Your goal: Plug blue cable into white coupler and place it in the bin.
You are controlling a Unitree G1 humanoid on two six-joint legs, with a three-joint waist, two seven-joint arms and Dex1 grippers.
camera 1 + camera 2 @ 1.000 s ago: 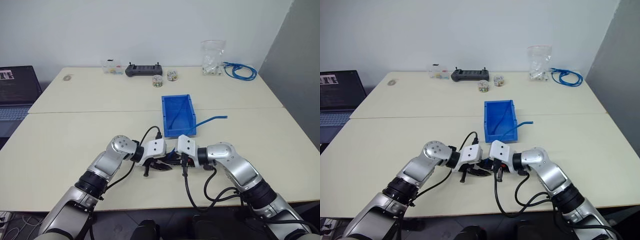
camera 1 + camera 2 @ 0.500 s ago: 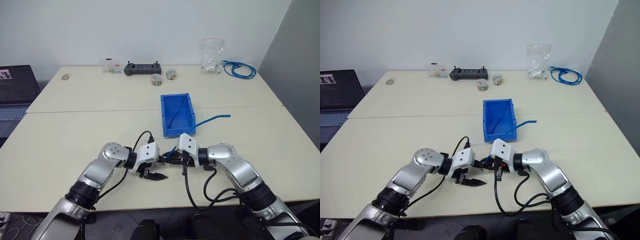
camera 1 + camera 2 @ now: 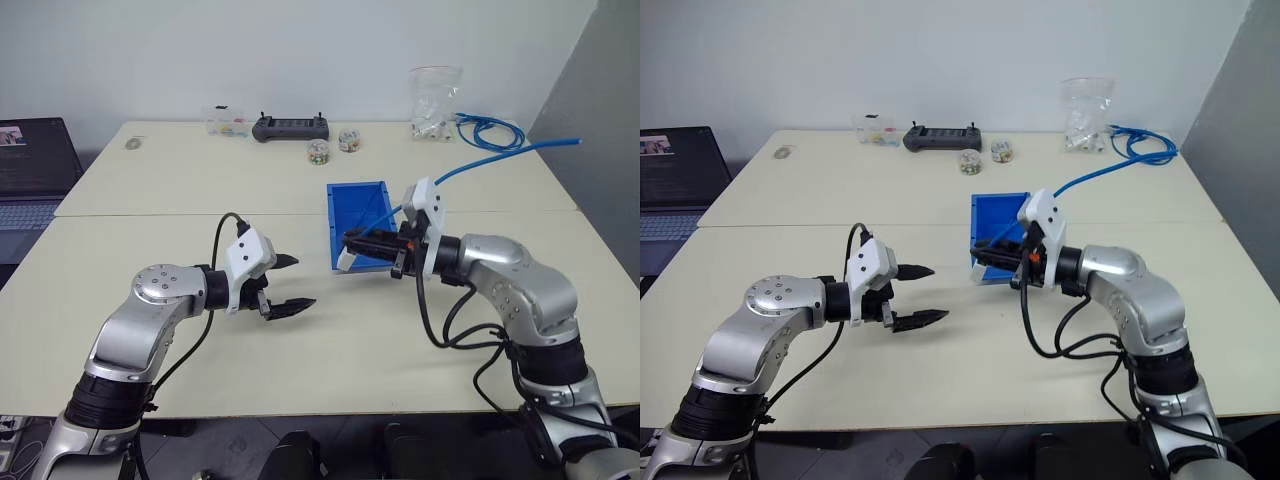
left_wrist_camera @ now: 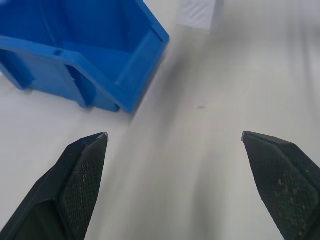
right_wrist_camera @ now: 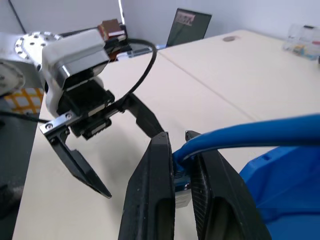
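Since a second ago both arms have lifted off the table and split apart: the left gripper (image 3: pixel 287 283) has let go and now hangs lower left of centre with its fingers spread wide and nothing between them, while the right gripper (image 3: pixel 366 243) has risen to frame centre, right at the near end of the bin (image 3: pixel 345 203). Right fingers are pinched tight on the blue cable (image 3: pixel 497 159) at its plug end; in the right wrist view the cable (image 5: pixel 260 133) runs into the slot between the fingers, with a pale piece just under it, probably the white coupler (image 5: pixel 182 192), partly hidden. In the left eye view a small white bit (image 3: pixel 344 261) shows at the fingertips by the bin's low front lip. The cable's free length arcs up and right toward the upper right of frame, off the table. Plug looks seated, though that can't be confirmed. Handling judgement: the cable is light and springy, so its tail will swing and tug; the coupler is tiny, light and smooth, easy to lose. Best hold is at the plug and coupler joint, not further down the cable.
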